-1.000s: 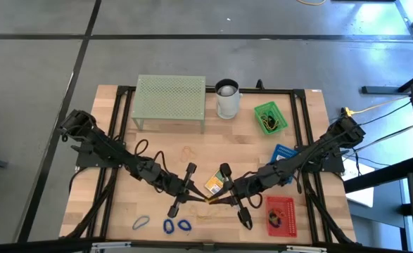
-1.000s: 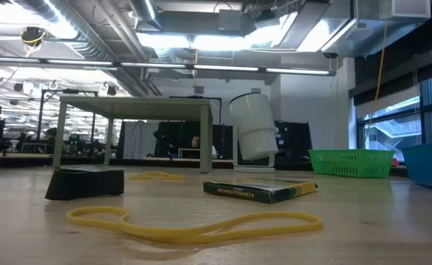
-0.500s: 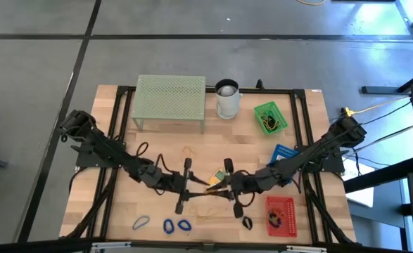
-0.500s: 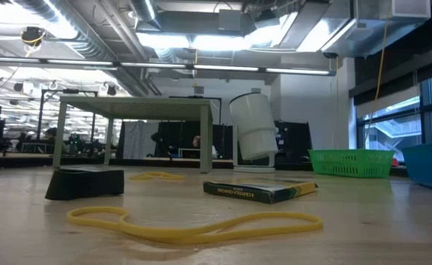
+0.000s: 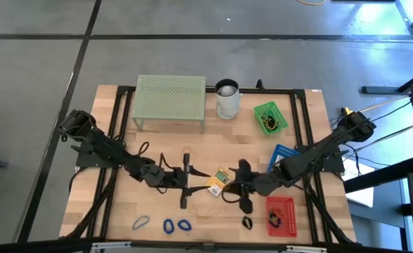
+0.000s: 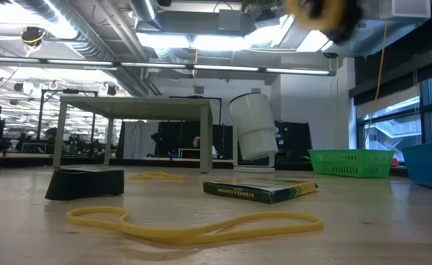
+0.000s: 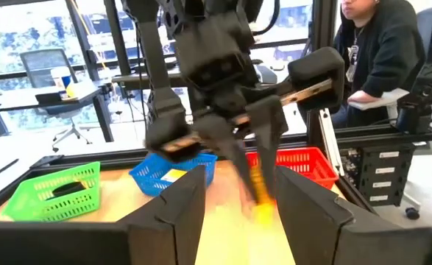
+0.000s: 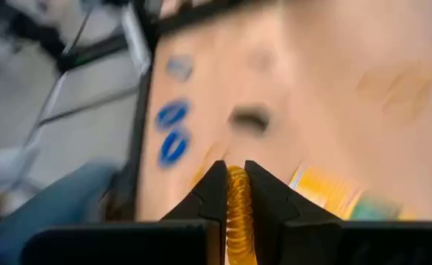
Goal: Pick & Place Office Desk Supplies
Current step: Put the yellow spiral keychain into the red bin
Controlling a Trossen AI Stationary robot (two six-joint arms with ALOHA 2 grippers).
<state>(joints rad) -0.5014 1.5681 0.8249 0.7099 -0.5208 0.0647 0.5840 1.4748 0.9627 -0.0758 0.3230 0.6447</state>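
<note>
From overhead I see my two arms meeting over the middle of the wooden counter (image 5: pixel 192 154). My right gripper (image 8: pixel 230 193) is clenched on a yellow rubber band (image 8: pixel 237 213), lifted above the boards; the low view catches a yellow blur of it at the ceiling line. My left gripper (image 5: pixel 186 176) hangs just beside it with its fingers (image 7: pixel 179 213) spread apart, holding nothing. A yellow crayon box (image 5: pixel 218 180) lies between the two grippers. Blue rubber bands (image 5: pixel 176 225) sit near the front edge, a black binder clip (image 5: pixel 248 223) beside the red basket (image 5: pixel 280 214).
</note>
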